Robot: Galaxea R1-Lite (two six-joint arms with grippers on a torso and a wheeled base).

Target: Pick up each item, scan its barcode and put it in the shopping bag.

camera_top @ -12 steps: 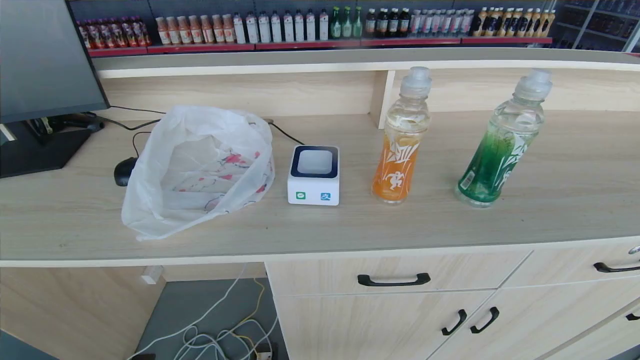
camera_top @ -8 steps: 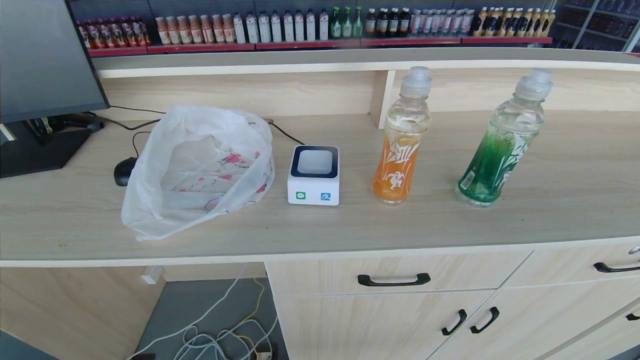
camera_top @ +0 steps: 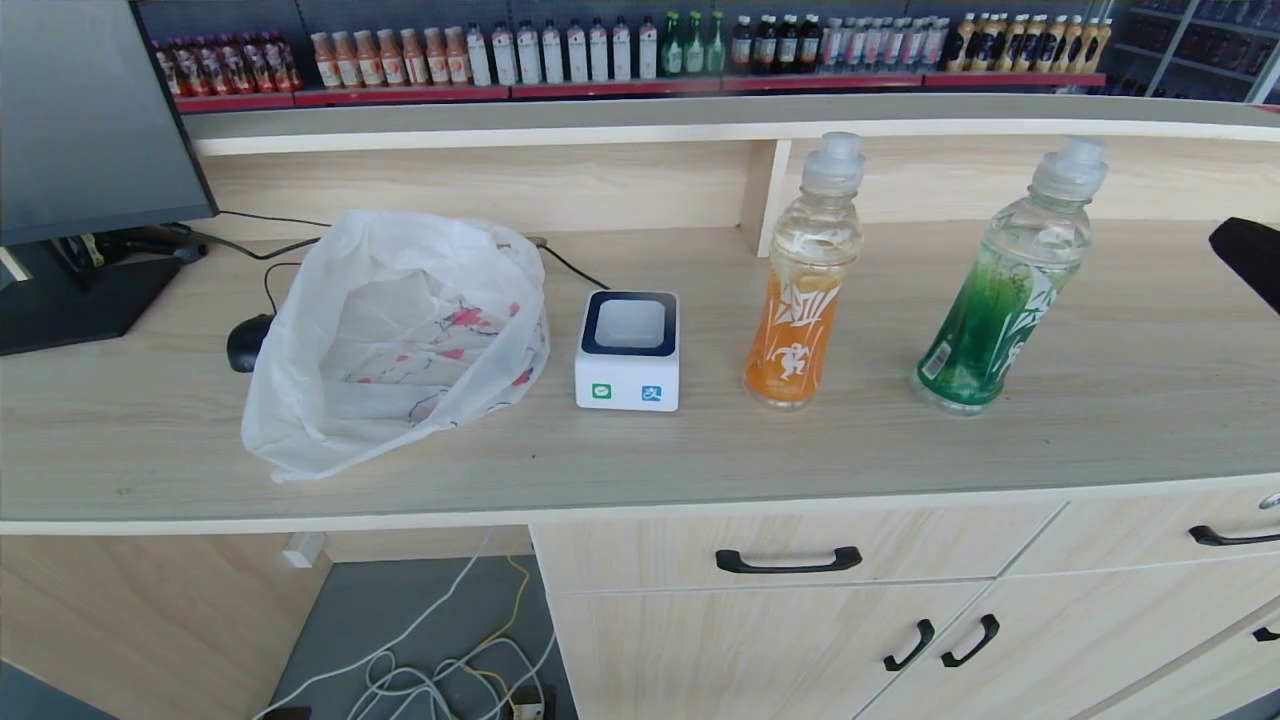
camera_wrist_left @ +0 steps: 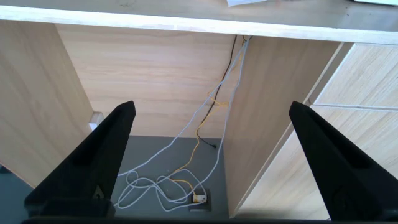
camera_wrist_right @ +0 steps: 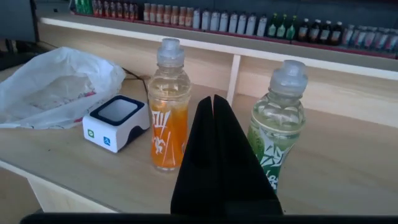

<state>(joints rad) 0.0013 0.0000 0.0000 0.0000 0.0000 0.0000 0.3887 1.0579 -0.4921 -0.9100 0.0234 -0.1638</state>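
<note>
On the wooden counter (camera_top: 700, 450) stand an orange drink bottle (camera_top: 803, 290) and, to its right, a green drink bottle (camera_top: 1000, 300), both upright. A white box scanner (camera_top: 628, 350) sits left of the orange bottle, and the white plastic shopping bag (camera_top: 395, 340) lies open beside it. My right gripper (camera_top: 1240, 248) is at the far right over the counter, shut and empty. From the right wrist, the gripper (camera_wrist_right: 214, 102) points between the orange bottle (camera_wrist_right: 168, 118) and the green bottle (camera_wrist_right: 277, 134). My left gripper (camera_wrist_left: 211, 112) hangs open above the level of the counter edge.
A monitor (camera_top: 90, 120) on a black stand and a mouse (camera_top: 245, 343) with its cables sit at the counter's left. A raised ledge with a wooden divider (camera_top: 765, 190) backs the counter. Drawers with black handles (camera_top: 788, 560) are below, and loose cables (camera_wrist_left: 186, 180) lie on the floor.
The tip of my right gripper has come into the head view at the right edge. The bottles, scanner and bag stand as before.
</note>
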